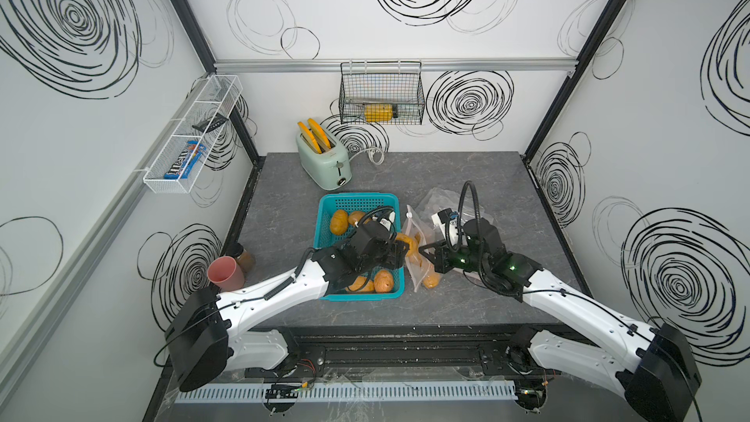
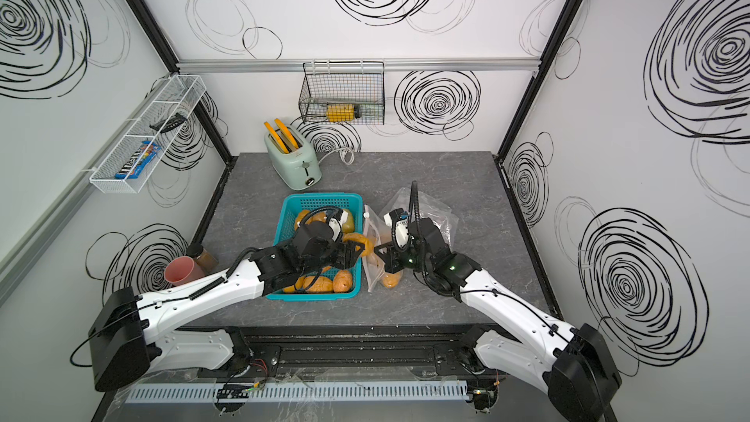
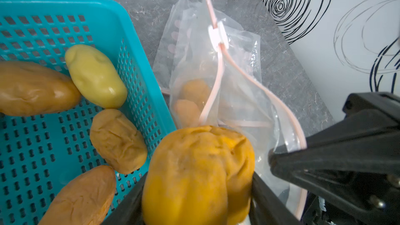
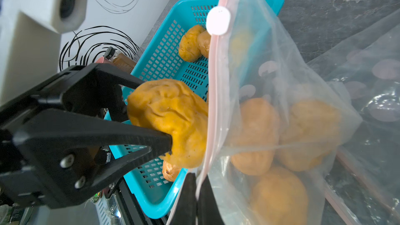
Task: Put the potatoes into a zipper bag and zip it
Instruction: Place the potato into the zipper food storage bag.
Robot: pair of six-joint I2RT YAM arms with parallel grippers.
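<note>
**A:** Start wide. What's on the grey worktop (image 1: 466, 180)?

**B:** A teal basket (image 1: 357, 198) sits mid-table, with the zipper bag (image 4: 281, 66) just beside it on the right arm's side. Several potatoes (image 3: 118, 139) lie in the basket, one of them paler yellow-green. About three more show through the bag's film.

**A:** And the arms?

**B:** The right gripper (image 4: 198, 193) is pinched together on the bag's pink rim, holding the mouth up. The left gripper (image 4: 153, 112) is clamped on an orange potato (image 3: 194, 169), jaws spread around it. That potato is at the bag's mouth, touching the zip strip.

**A:** Which step, then?

**B:** Loading, I'd say, and mid-task. The basket is far from empty, so zipping is a long way off.

**A:** Next move?

**B:** Push the potato past both strips, then let go. The right grip needs to stay firm or the mouth may fold. The white slider (image 4: 218, 20) sits towards one end of the track, away from that grip, so the opening looks wide enough
</note>
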